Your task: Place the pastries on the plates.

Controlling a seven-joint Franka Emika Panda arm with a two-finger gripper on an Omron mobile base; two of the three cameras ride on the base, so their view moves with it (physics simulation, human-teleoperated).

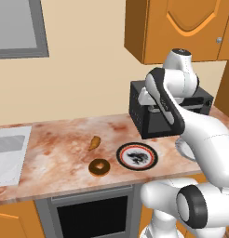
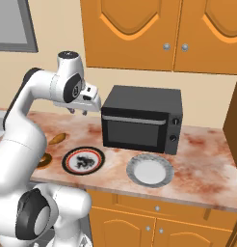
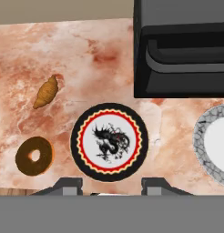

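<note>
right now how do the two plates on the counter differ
The dark plate has a black rim, a thin red ring and a white centre with a dark dragon-like drawing; the pale plate has a grey crackle-patterned rim and a plain white centre. The dark plate lies next to the doughnut and croissant; the pale plate lies on the far side, in front of the black oven. Both are round, flat on the counter and empty.

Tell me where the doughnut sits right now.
The doughnut lies on the marble counter, left of the black-rimmed plate in the left base view, with the croissant just behind it.
</note>
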